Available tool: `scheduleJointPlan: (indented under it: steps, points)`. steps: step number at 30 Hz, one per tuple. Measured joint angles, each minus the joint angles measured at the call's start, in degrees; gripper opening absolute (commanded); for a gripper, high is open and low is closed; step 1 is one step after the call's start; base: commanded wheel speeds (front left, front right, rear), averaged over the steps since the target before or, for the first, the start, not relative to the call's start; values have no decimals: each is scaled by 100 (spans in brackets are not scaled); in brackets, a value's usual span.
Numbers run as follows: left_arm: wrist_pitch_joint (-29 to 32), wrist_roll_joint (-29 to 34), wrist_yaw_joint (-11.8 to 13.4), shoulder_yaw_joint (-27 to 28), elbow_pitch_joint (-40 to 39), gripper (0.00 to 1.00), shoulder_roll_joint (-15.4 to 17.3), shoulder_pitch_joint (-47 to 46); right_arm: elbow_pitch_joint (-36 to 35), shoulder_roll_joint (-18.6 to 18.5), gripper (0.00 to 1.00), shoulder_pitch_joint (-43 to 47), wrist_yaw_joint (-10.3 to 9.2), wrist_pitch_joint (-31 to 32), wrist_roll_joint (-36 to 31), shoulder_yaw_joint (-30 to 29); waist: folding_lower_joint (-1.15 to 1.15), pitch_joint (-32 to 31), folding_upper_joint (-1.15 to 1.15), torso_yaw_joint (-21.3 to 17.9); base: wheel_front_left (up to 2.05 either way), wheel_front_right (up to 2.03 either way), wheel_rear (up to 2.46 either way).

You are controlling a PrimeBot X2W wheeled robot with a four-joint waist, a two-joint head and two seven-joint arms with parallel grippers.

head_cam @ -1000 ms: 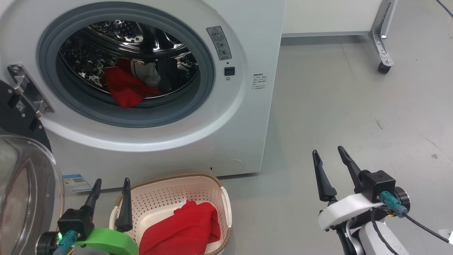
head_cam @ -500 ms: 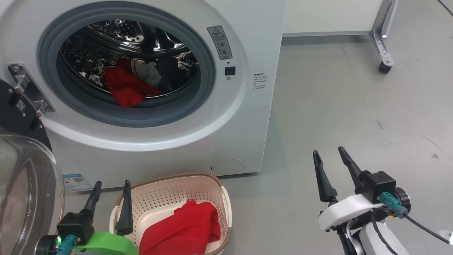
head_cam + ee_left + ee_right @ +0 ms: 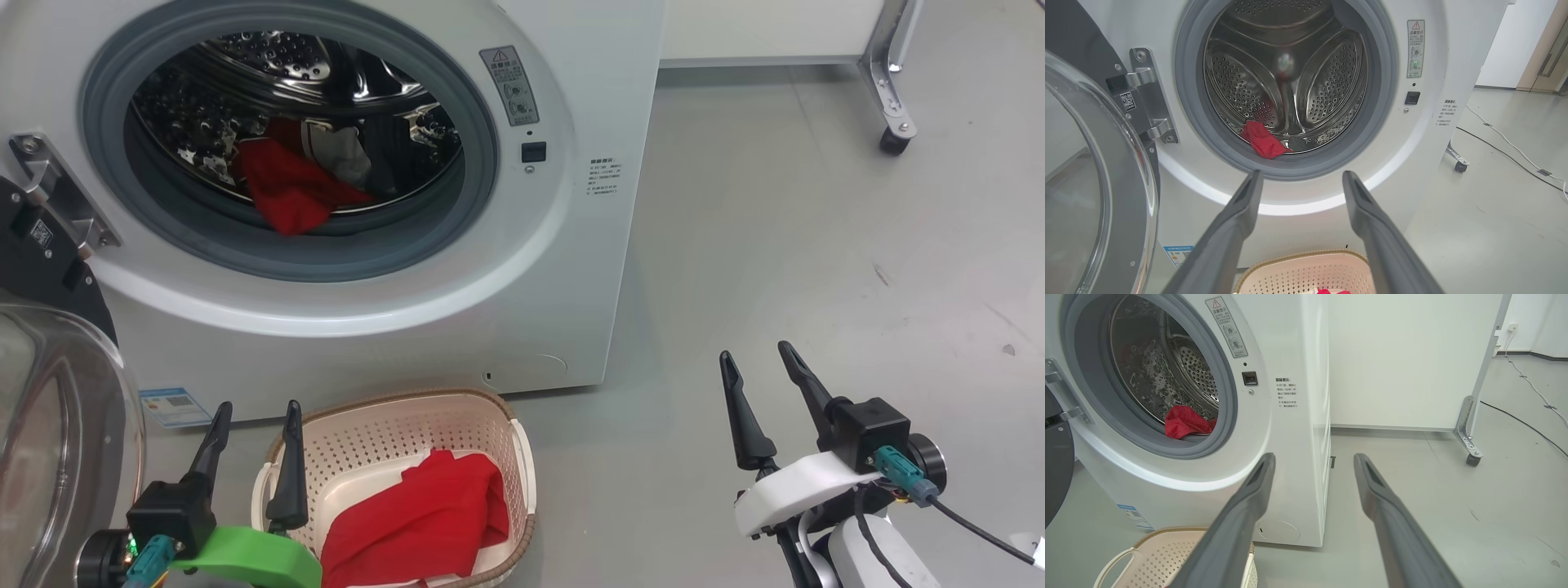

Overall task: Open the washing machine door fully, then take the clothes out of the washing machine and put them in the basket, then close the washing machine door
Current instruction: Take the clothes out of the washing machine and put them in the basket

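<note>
One red-and-white garment [image 3: 286,192] is lying low in the steel drum [image 3: 277,57] of the white washing machine [image 3: 571,278]; another red garment [image 3: 424,523] is filling the cream perforated basket [image 3: 392,433]. You are holding left gripper [image 3: 257,406] and right gripper [image 3: 755,349] spread, empty. Likely soft, light: pinch a raised fold.

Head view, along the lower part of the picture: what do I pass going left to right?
washing machine door → left claw → basket holding red clothes → right claw
</note>
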Motion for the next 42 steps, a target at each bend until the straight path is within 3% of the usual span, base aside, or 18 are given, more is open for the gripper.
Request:
scheduleJointPlan:
  steps: [14,22,33,42]
  points:
    - [112,1,-2,-27,-277,100,42,-152,-148,-1,100,-210,67,-1,-51,223,0,525,0,38,0,0,0]
    - [278,-56,-238,-57,-190,100,121,-1050,-300,-3,100,-534,73,-1,-32,448,0,1033,0,-29,0,0,0]
    - [1167,-71,-464,-171,579,100,363,-2559,-577,-18,100,-1059,32,-1,200,744,1,1858,0,-274,0,0,0]
    - [1976,-34,-534,2,1114,100,851,-3846,-809,-38,100,-1521,-70,-1,453,1035,1,2560,0,-568,0,0,0]
